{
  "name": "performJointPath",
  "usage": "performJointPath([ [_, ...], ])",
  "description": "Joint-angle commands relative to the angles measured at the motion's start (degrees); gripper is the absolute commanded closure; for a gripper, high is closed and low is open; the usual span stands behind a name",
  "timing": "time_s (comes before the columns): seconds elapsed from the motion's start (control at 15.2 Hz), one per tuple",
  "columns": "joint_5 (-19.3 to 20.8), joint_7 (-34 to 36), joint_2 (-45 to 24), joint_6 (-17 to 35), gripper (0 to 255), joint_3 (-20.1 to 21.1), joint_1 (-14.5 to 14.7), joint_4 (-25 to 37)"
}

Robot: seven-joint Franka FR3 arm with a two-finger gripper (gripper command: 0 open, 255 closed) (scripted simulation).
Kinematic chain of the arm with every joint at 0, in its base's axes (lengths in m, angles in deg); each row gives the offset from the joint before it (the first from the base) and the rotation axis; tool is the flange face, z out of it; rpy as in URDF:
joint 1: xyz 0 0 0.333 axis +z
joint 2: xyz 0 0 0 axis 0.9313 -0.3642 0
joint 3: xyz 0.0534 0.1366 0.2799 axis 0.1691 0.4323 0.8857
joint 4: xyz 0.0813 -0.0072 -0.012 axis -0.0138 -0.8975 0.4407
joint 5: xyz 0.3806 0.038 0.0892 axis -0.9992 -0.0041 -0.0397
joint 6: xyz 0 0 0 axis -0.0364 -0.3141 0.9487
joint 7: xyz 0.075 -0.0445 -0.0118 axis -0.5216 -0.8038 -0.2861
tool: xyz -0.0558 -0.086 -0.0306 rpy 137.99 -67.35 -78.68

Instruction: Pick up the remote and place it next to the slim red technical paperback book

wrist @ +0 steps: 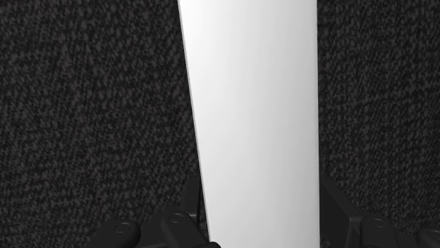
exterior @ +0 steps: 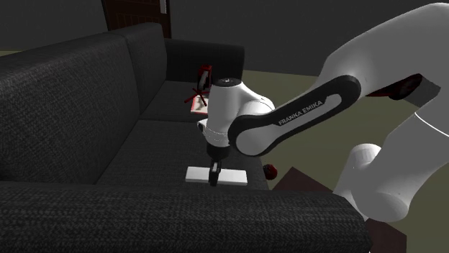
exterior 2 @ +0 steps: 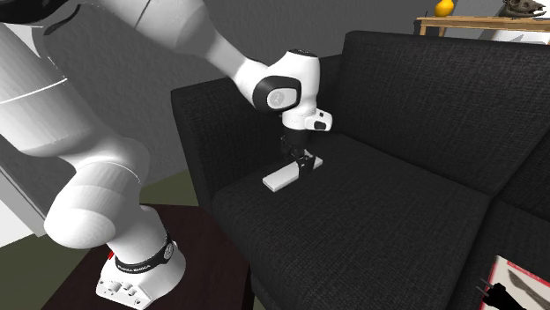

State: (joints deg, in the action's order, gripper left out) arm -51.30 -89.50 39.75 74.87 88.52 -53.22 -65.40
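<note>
A flat white rectangular remote (exterior: 234, 175) lies on a dark fabric sofa seat (exterior: 144, 151), the wrist view showing black fingers (wrist: 335, 215) pressed against both its long edges, the shoulder view a slim red book (exterior: 201, 105) well beyond it.

There is one dark sofa (exterior: 72, 108). On it I count one white remote (exterior: 234, 176) and one red book (exterior: 198, 106) (a single slim volume). One white arm (exterior: 302, 115) bears one black claw (exterior: 214, 181). There is one dark stand (exterior 2: 211, 264), one small red round thing (exterior: 271, 171), and one yellow thing (exterior 2: 445, 7) on one wooden shelf (exterior 2: 476, 22).
</note>
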Motion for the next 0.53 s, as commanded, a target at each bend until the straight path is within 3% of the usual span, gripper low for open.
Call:
performJointPath([
  [0.0,-0.2,-0.1,1.0,-1.8,255,-0.1,0.1,0.8],
  [0.46,-0.6,-0.5,4.2,-7.8,255,-0.7,0.2,3.7],
])
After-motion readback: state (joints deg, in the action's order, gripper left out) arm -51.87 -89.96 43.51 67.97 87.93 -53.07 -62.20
